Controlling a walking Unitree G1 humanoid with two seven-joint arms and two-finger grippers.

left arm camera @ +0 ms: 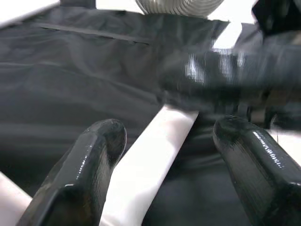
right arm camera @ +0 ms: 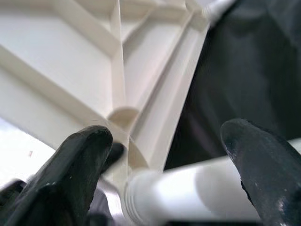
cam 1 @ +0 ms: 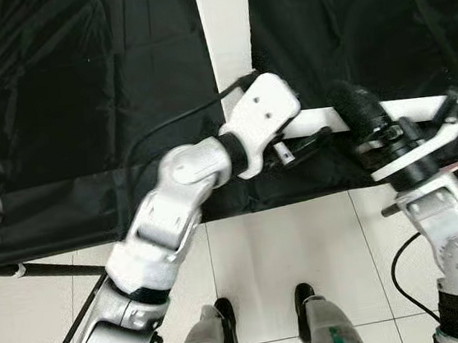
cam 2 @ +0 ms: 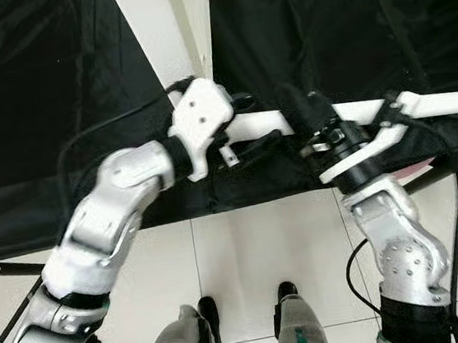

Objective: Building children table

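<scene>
A: Nearest stuff first?
B: Robot's own feet [cam 1: 262,317] on the pale tiled floor [cam 1: 287,248]. Left arm [cam 1: 176,219] reaches up from the lower left, right arm [cam 1: 452,237] from the lower right.

A: The task's thing, where?
B: White table leg [cam 1: 322,117], a tube, just past the edge of the black cloth [cam 1: 80,97]. Long axis runs across the view, left to right, roughly level. It lies between the two grippers.

A: Left gripper?
B: Left gripper [left arm camera: 164,141] is at the leg's left end. In the wrist view the fingers [left arm camera: 89,165] are spread, one on each side of the tube, with a gap to both. Not clamped.

A: Right gripper?
B: Right gripper [right arm camera: 164,160] is at the leg's right part. Fingers [right arm camera: 70,169] apart; the tube end crosses between them. Can't tell whether they touch it.

A: What's that ribbed thing in the right wrist view?
B: Cream ribbed tabletop underside [right arm camera: 94,61], with a round socket [right arm camera: 123,115] right by the tube end. Whether the leg is seated in it, can't tell.

A: Farther back?
B: A white panel [cam 1: 224,23] runs away from the robot between two spreads of black cloth. A black cable [cam 1: 174,124] loops off the left wrist.
</scene>
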